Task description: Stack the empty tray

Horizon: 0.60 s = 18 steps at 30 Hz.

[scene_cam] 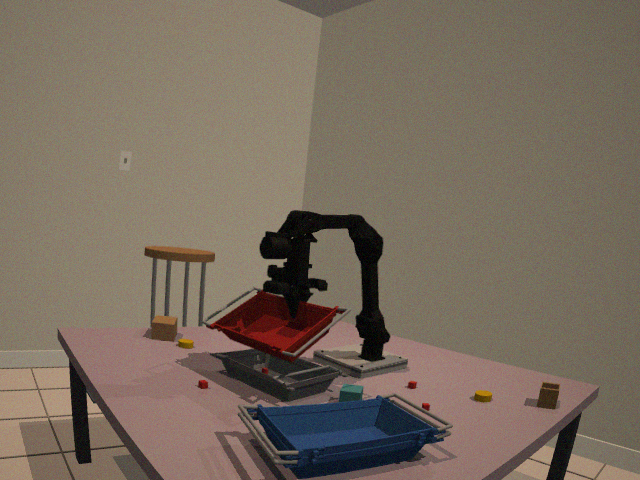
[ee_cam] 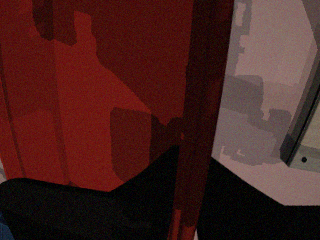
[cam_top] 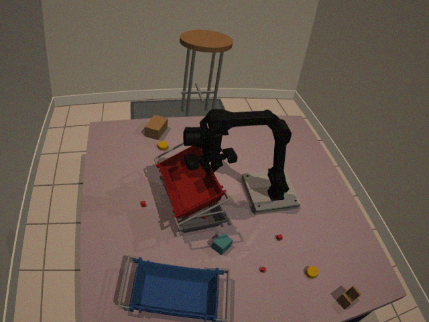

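Observation:
My gripper is shut on the long side wall of the empty red tray. The red tray hangs tilted above the grey tray, its far side from the gripper lower. The grey tray stands on the table with small red blocks inside; one block shows. A wire bar lies across the grey tray's top near its near end. The red tray hides most of the other bar and the load.
A blue tray with bars out stands at the front. A teal block lies between it and the grey tray. Red cubes, yellow discs, a brown block and an open brown box are around.

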Tool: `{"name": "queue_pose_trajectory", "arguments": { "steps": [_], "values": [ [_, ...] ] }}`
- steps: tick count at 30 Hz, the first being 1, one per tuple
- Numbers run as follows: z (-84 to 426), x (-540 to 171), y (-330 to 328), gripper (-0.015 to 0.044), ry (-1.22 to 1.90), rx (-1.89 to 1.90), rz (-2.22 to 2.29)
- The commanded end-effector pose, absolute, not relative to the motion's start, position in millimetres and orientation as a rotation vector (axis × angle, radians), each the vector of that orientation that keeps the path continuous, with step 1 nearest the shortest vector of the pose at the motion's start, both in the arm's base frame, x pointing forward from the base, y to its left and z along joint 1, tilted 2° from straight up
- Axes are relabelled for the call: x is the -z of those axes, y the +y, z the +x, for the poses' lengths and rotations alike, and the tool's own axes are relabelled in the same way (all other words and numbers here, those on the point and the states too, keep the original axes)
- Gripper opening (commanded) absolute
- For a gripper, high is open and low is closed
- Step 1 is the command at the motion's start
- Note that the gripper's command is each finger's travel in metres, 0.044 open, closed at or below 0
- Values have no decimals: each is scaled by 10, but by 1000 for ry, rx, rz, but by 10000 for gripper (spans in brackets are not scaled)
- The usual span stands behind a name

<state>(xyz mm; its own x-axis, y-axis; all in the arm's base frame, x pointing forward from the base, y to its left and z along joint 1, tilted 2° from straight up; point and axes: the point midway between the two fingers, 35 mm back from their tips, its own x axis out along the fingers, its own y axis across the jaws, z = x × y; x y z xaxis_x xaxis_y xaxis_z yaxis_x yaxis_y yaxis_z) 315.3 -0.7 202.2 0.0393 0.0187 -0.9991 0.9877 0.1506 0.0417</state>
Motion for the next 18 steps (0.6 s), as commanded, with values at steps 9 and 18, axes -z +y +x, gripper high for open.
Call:
{"name": "queue_pose_trajectory", "arguments": {
  "steps": [9, 18],
  "values": [
    [3166, -2057, -14, 0, 1245, 1044, 1130],
    [3174, -1976, -12, 0, 1245, 1044, 1130]
  ]
}}
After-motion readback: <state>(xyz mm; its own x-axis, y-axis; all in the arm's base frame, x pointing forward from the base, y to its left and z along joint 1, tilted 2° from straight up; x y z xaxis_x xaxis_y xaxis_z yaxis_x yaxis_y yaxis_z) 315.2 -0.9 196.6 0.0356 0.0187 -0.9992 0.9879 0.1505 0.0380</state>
